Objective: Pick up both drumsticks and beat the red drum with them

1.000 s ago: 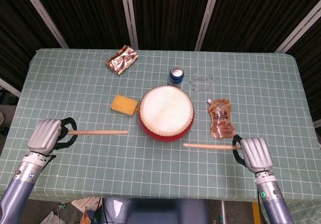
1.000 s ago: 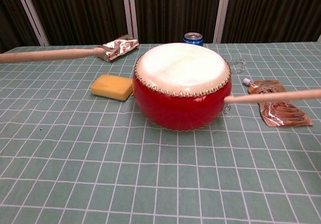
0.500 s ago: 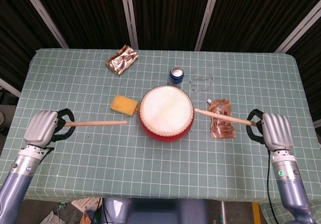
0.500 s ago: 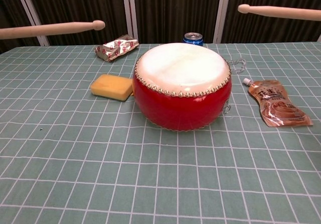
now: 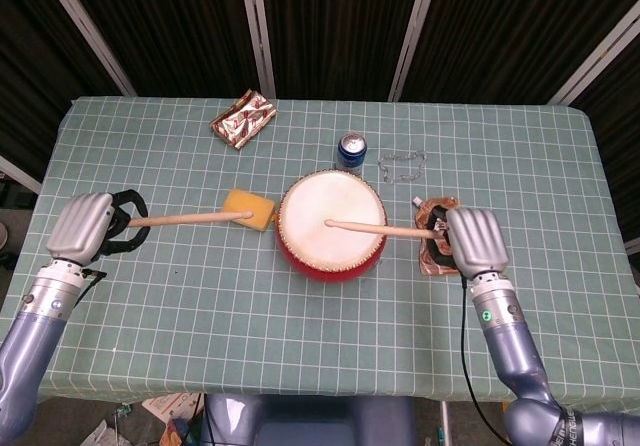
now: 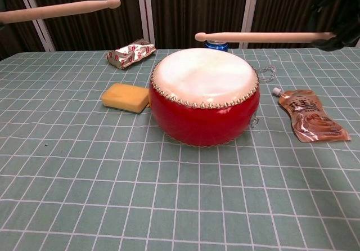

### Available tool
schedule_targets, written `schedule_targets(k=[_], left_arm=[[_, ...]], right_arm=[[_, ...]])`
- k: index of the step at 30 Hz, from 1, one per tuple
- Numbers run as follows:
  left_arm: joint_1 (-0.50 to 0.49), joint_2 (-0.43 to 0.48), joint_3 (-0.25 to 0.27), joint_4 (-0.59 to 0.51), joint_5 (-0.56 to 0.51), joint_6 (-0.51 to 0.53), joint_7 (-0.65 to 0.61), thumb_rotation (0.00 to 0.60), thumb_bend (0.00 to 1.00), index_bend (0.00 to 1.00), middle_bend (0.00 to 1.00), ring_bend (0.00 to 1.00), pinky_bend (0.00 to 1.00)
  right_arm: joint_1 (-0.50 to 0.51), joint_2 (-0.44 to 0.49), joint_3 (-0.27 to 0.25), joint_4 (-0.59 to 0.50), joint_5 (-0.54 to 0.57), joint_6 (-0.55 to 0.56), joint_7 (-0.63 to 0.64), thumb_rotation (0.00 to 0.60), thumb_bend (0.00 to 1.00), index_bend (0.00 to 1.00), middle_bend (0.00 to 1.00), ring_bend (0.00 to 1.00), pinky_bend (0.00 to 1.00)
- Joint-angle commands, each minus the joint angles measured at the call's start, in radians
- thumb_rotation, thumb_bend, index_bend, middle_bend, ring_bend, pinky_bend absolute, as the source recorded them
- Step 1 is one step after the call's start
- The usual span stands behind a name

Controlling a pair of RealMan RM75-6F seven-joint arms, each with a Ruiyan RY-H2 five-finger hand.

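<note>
Head view: red drum (image 5: pixel 331 223) at tabletop (image 5: pixel 150 296) centre, skin facing up, within reach of both arms. Right hand (image 5: pixel 474 242) closed around butt of right drumstick (image 5: pixel 380 230); shaft nearly level, tip over middle of drum skin. Chest view: same stick (image 6: pixel 259 36) clear above the skin, not touching, so read as poised for a downstroke, not at contact. Left hand (image 5: pixel 85 226) closed around butt of left drumstick (image 5: pixel 190 219); shaft pointing toward drum, tip over yellow sponge (image 5: pixel 248 209), short of drum rim. Chest view: left stick (image 6: pixel 59 10) higher than the right one, well above tabletop. Likely reason for the offset: alternate strokes, right leading, left held back and raised.

Pose: both forearms entering from near edge, backs of hands up, wrists roughly level, sticks directed inward. Right hand just beside drum, over brown pouch (image 5: pixel 437 256). Left hand well apart from drum, near left edge.

Bystanders behind drum: blue can (image 5: pixel 351 149), foil packet (image 5: pixel 243 119), chain (image 5: pixel 402 165).
</note>
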Motion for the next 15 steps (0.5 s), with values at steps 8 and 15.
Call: schedule_targets(k=[8,15], left_arm=[[-0.003,0.013,-0.008,0.003,-0.009,0.001,-0.037,0.6,0.5,0.79,1.0,1.0,1.0],[-0.007,0.013,-0.017,0.016,-0.01,0.004,-0.066,0.6,0.5,0.79,1.0,1.0,1.0]], right_arm=[[0.061,-0.027,0.025,0.02,0.051,0.042,-0.005,0.6,0.6,0.92,1.0,1.0,1.0],[0.084,-0.029,0.06,0.026,0.074,0.055,0.033,0.6,0.6,0.92,1.0,1.0,1.0]])
